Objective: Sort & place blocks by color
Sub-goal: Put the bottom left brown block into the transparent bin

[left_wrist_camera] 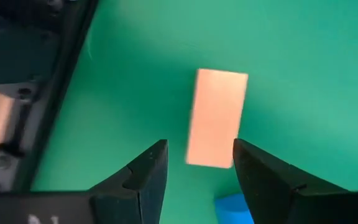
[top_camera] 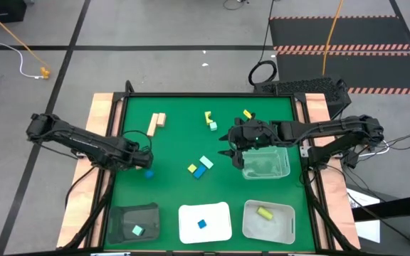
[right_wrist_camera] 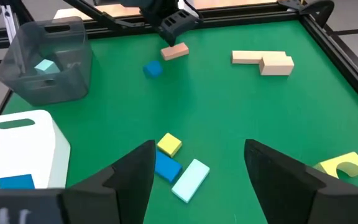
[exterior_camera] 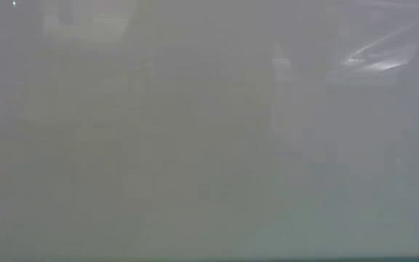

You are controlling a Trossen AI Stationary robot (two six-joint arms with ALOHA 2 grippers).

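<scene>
A tan block (left_wrist_camera: 216, 118) lies flat on the green table near its left edge, with a small blue block (right_wrist_camera: 153, 69) beside it. My left gripper (right_wrist_camera: 174, 31) points straight down over the tan block and is open. Its fingers (left_wrist_camera: 151, 168) stand on either side of one end of the block, and I see no touch. My right gripper (right_wrist_camera: 199, 144) hangs open and empty over mid-table, to the right of a cluster of yellow (right_wrist_camera: 169, 144), blue (right_wrist_camera: 166, 168) and mint (right_wrist_camera: 190, 180) blocks. In the high view my left gripper (top_camera: 142, 160) hides the tan block.
Two more tan blocks (top_camera: 156, 124) lie at the far left, and yellow and mint blocks (top_camera: 211, 121) and a yellow arch (top_camera: 247, 114) far centre. A clear bin (top_camera: 275, 169) sits under my right arm. Along the near edge stand a dark bin (top_camera: 125, 213), a white tray (top_camera: 188, 213) and a grey bin (top_camera: 285, 213).
</scene>
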